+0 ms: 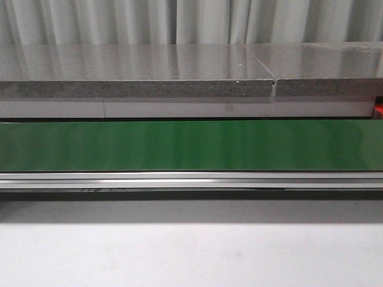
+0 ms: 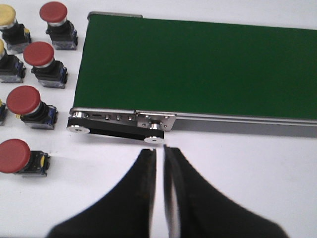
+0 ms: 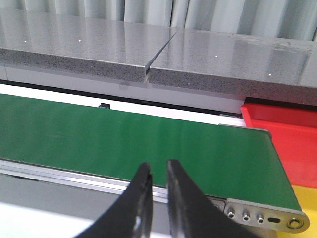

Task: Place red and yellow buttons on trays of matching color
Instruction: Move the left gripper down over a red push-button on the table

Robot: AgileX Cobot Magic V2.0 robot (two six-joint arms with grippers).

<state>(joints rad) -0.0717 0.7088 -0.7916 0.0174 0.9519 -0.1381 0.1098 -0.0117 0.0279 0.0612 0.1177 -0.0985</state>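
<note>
Four red buttons (image 2: 23, 98) and two yellow buttons (image 2: 7, 15) stand off the green conveyor (image 2: 198, 69) end; left gripper (image 2: 160, 151) and right gripper (image 3: 158, 168) nearly closed, empty.

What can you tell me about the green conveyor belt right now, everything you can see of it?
The green conveyor belt is a long flat matte band running across the front view, in a silvery metal frame with bolted end plates. Nothing lies on it in any view. At one end the red-capped buttons and yellow-capped buttons stand on the white table, apart from it. At the other end sits the red tray.
</note>
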